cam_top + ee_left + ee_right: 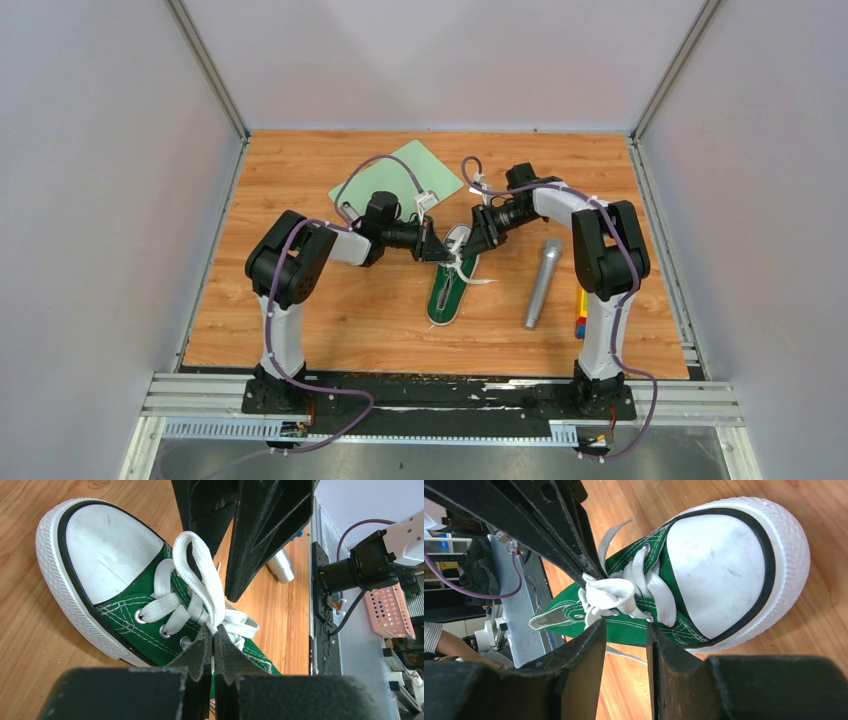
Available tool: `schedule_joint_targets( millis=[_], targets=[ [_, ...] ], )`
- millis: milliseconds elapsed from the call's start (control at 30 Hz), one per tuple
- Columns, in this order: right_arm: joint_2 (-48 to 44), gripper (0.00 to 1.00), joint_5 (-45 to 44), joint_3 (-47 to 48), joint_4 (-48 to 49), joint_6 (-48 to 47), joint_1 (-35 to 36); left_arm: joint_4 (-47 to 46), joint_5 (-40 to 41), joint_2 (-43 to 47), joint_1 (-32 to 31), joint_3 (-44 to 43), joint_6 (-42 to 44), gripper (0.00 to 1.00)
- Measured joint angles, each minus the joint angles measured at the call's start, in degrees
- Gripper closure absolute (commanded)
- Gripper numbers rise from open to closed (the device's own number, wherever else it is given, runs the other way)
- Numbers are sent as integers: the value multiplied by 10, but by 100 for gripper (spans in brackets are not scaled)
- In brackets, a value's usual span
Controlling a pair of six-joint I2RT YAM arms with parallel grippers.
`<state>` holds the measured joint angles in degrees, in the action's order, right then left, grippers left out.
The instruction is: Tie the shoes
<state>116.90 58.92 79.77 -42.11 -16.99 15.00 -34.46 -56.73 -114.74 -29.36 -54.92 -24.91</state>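
The shoe [450, 288], a small green sneaker with a white toe cap, lies in the middle of the wooden table, toe pointing away from the arm bases. My left gripper [215, 636] is shut, pinching a loop of the white lace [202, 582] above the eyelets. In the top view the left gripper [440, 250] and the right gripper [478, 240] meet over the shoe's toe end. My right gripper [624, 626] is open beside the shoe's green side [634, 632], with some green upper and a strand of lace showing between its fingers. The bunched lace [609, 592] sits just above its tips.
A grey microphone [541, 282] lies right of the shoe. A pale green mat [395, 180] sits at the back of the table. Coloured blocks [581, 312] rest by the right arm's base. A pink basket [390, 610] stands off the table.
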Motion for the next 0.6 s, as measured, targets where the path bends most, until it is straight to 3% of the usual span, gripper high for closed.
schedule_joint_targets(
  millis=[233,600],
  targets=[
    [9,64,-28,6,0,1,21,0,-2,0,0,0,7,100],
    [11,64,13,8,0,0,33,2,-2,2,0,0,8,100]
  ],
)
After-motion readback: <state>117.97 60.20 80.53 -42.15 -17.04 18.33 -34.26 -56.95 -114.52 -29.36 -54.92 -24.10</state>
